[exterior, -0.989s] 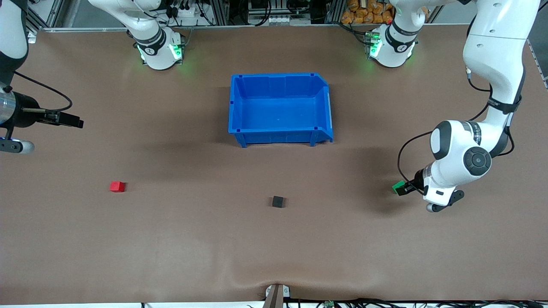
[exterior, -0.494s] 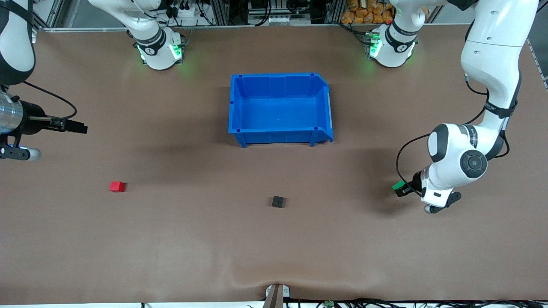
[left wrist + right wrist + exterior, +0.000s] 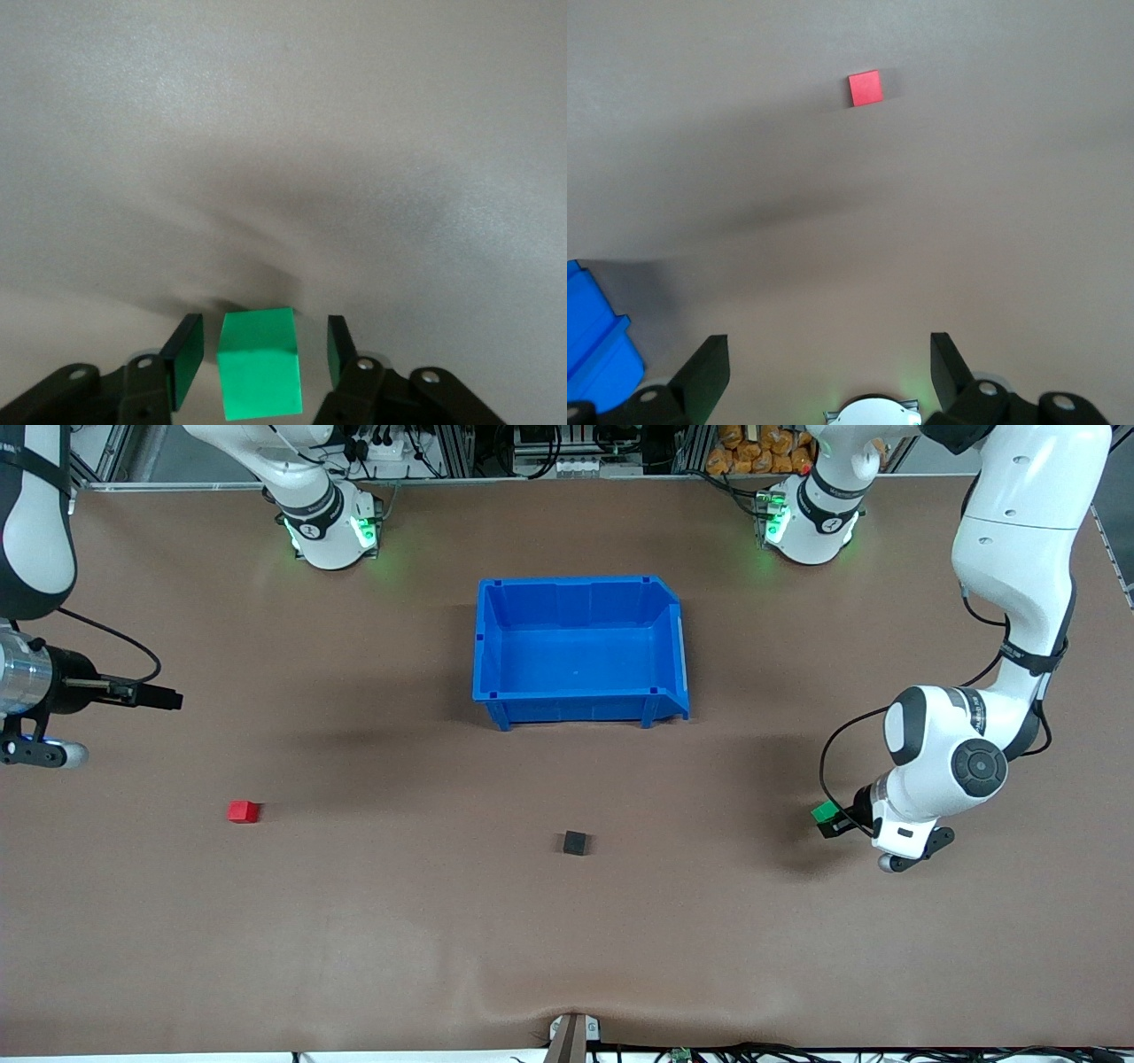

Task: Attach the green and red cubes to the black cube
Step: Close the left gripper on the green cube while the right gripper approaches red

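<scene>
Between left end effector (image 3: pixel 259 359) fingers, untouched: green cube (image 3: pixel 259 374).

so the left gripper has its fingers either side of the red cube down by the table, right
Not quite: the cube between the left gripper's fingers is the green cube, as the left wrist view shows. The red cube lies untouched toward the right arm's end of the table.

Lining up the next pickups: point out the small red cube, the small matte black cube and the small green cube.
small red cube (image 3: pixel 242 811), front view, top face.
small matte black cube (image 3: pixel 575 842), front view, top face.
small green cube (image 3: pixel 259 374), left wrist view, its facing side.
</scene>
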